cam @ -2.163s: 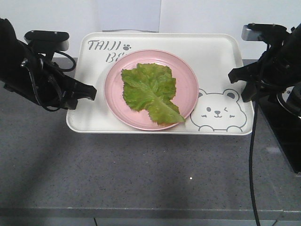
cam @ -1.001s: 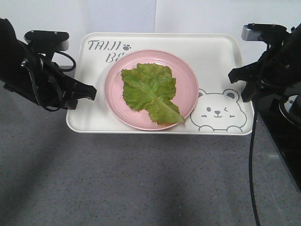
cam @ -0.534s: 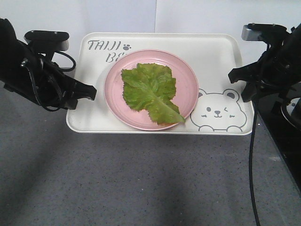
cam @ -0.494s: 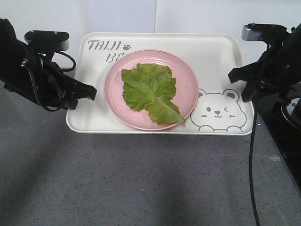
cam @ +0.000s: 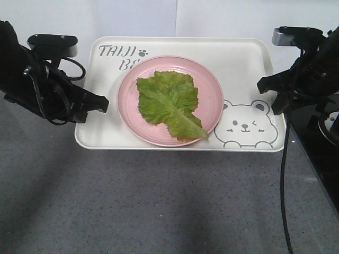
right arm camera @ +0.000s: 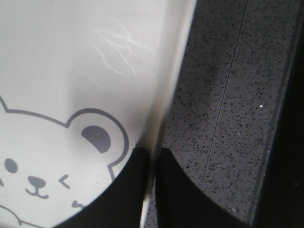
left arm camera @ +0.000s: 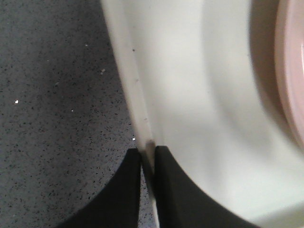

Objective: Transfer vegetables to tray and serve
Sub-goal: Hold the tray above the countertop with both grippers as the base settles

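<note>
**Both tools pinch the tray rim, lettuce riding on the plate**

The lettuce leaf (cam: 170, 105) lies flat on the pink plate (cam: 211, 84), which sits around the middle of the tray (cam: 241, 58). The tray is held up in the air above the grey surface (cam: 159, 201). The left tool (left arm camera: 147, 164) is clamped on the tray's left rim, one finger outside and one inside. The right tool (right arm camera: 152, 161) is clamped on the right rim beside the bear drawing (cam: 244, 127).

The likely next step is carrying the tray to serve it, and the risks lie there. Both grips hold only a thin strip of rim, so a move that is uneven between the arms could twist the tray out of one tool. A tilt could also let the plate slide, since nothing fixes it to the smooth tray, and the light leaf could slip off the plate.

The front view shows the whole layout but hides the fingertips behind the dark arms. Only the wrist views show the rim actually caught between the fingers. They do not show the leaf at all.
</note>
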Tool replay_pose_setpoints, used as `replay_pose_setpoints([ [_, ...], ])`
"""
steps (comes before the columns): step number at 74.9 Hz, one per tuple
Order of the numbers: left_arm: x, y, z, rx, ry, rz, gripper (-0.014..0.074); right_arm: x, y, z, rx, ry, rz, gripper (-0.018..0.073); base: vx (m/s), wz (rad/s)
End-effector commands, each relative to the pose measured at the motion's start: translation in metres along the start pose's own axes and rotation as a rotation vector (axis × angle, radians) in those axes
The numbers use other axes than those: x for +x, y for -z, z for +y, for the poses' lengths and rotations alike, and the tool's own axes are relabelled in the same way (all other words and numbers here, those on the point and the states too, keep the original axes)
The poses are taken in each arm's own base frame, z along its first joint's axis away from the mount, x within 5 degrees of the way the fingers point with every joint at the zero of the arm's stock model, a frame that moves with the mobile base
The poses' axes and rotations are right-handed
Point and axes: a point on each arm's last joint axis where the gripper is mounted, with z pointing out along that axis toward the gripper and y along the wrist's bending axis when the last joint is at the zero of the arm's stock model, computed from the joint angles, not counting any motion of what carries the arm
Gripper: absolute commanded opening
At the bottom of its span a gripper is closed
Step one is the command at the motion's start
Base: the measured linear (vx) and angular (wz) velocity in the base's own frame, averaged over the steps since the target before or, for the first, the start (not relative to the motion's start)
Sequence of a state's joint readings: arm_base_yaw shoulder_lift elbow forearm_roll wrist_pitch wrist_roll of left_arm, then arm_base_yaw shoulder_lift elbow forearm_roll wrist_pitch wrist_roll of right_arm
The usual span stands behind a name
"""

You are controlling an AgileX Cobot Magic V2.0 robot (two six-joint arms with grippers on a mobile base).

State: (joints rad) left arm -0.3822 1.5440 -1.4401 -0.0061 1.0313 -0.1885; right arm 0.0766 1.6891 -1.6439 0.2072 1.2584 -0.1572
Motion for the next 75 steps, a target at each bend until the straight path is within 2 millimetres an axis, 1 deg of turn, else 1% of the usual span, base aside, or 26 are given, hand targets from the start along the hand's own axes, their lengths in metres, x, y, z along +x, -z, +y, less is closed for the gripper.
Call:
replay_pose_setpoints([
  [1,-0.0096,0.0264,-0.0142,0.107,-0.001,-0.151,-0.0006,-0.0034,0.0258,0.0166,-0.083,0.022,-0.117,-0.0006,0.01,0.01],
  [75,-0.0096,0.0264,-0.0142,0.107,-0.001,-0.151,-0.0006,-0.0034,0.0258,0.0166,-0.083,0.022,-0.117,-0.0006,0.00,0.00],
])
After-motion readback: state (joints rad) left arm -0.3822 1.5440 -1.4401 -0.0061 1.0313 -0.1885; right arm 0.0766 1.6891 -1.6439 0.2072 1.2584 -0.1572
